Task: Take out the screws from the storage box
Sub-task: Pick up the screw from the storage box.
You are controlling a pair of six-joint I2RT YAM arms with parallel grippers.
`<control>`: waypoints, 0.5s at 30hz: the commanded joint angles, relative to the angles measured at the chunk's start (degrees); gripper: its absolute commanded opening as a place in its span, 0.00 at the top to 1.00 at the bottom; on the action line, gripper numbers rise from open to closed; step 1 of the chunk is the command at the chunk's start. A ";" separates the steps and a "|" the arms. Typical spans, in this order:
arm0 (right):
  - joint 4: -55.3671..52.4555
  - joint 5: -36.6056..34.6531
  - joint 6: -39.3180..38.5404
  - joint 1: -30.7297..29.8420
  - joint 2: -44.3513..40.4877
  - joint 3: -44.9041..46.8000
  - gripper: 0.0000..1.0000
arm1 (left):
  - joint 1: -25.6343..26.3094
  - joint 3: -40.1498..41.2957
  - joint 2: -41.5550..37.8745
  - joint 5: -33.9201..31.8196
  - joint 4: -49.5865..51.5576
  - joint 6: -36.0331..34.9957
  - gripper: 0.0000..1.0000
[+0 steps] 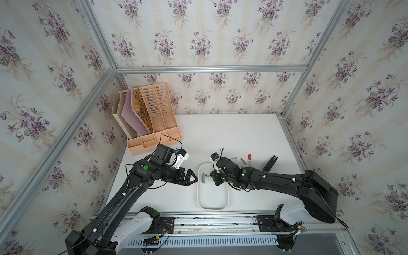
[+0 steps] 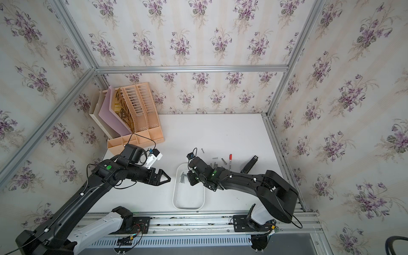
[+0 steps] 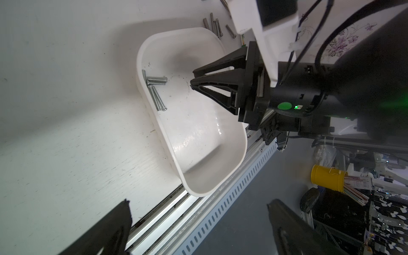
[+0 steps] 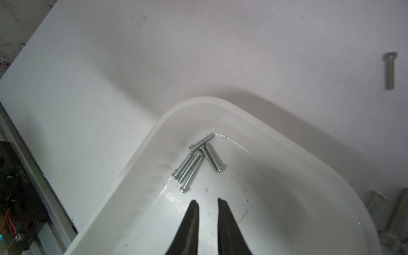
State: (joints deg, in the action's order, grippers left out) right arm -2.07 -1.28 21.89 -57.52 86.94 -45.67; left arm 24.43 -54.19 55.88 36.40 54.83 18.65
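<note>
Screws (image 4: pixel 196 161) were noted in storage box (image 4: pixel 220 100) — right gripper (image 4: pixel 207 202) above it, jaws narrowly parted, empty; left gripper (image 1: pixel 194 177) beside it, jaws wide.

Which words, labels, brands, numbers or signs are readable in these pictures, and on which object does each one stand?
No text can be read with certainty.
On the black block beside the table's rail, right wrist view: a row of pale characters, too blurred to read.
On the black flat device, in a top view: a small white label, too small to read.
On the marker pen: print, if any, too small to read.
</note>
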 commanded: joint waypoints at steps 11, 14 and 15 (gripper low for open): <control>-5.73 -2.02 0.10 -0.13 10.61 -7.36 0.81 | 0.01 -0.12 0.37 -0.06 0.17 -0.10 0.00; -7.11 -2.83 0.33 -0.14 13.36 -9.27 0.83 | 0.01 -0.17 0.29 0.03 0.09 -0.11 0.00; -7.25 -3.09 0.43 -0.11 14.00 -9.69 0.83 | 0.01 -0.12 0.37 0.07 0.02 -0.04 0.00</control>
State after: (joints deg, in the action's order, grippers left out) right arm -7.31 -2.59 21.98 -57.58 99.61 -54.24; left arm 24.43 -54.19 56.23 36.38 54.83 18.65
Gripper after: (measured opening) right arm 0.168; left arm 0.995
